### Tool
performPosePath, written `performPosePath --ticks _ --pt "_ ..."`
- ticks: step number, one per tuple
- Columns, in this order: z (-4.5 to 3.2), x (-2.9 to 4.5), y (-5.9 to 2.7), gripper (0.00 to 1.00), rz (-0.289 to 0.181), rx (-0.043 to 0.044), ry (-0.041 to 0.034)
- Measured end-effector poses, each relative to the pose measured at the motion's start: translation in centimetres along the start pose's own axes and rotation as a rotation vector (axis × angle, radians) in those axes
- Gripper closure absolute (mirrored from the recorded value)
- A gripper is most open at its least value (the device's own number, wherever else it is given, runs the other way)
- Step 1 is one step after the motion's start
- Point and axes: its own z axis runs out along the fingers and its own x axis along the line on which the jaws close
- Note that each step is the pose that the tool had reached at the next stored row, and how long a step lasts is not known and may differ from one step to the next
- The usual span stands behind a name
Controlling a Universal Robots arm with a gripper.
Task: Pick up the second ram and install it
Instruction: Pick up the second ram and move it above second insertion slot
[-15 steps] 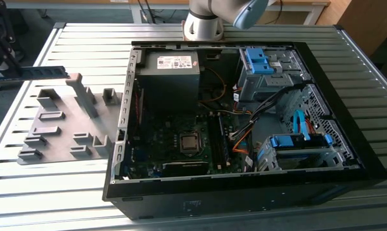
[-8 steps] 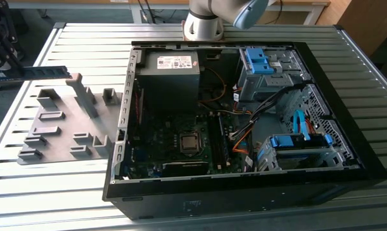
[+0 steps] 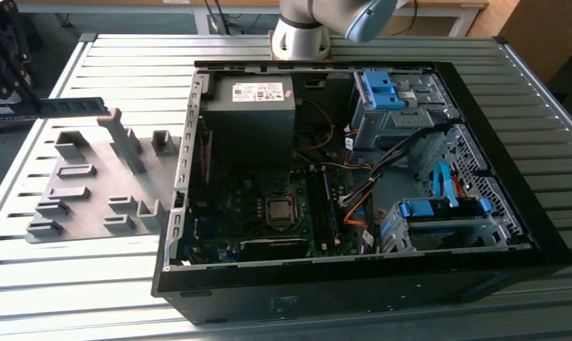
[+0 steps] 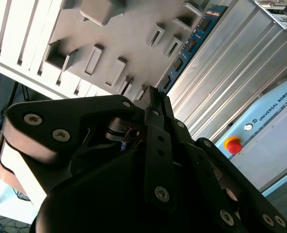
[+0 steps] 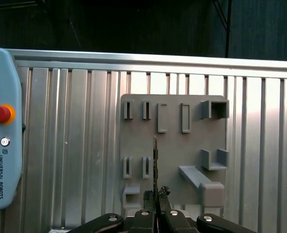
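Blue-green circuit board with a row of black chips: this is the second ram (image 3: 72, 107), long, thin and flat. In the exterior view it hangs at about 10 o'clock of the scene, above the far corner of the grey holder plate (image 3: 87, 195) and not touching it. It stands on its long edge. Its long axis runs from 9 o'clock to 3 o'clock, almost level, and one end points to 3 o'clock, toward the open computer case (image 3: 362, 291).

The gripper (image 5: 156, 194) has its black fingers (image 4: 158, 141) closed narrowly on about the middle of the stick. In the first wrist view the ram appears edge-on, as a thin line going out from between the fingers, over the plate.

The plate lies on the aluminium slat table (image 3: 77, 284), beside the case. Inside the case, the green motherboard (image 3: 266, 192) lies flat.
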Motion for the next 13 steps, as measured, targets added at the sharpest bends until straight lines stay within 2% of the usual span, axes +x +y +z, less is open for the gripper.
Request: performPosePath --ticks 13 --pt "-0.01 0.02 -0.79 0.86 0.0 -0.0001 -0.0001"
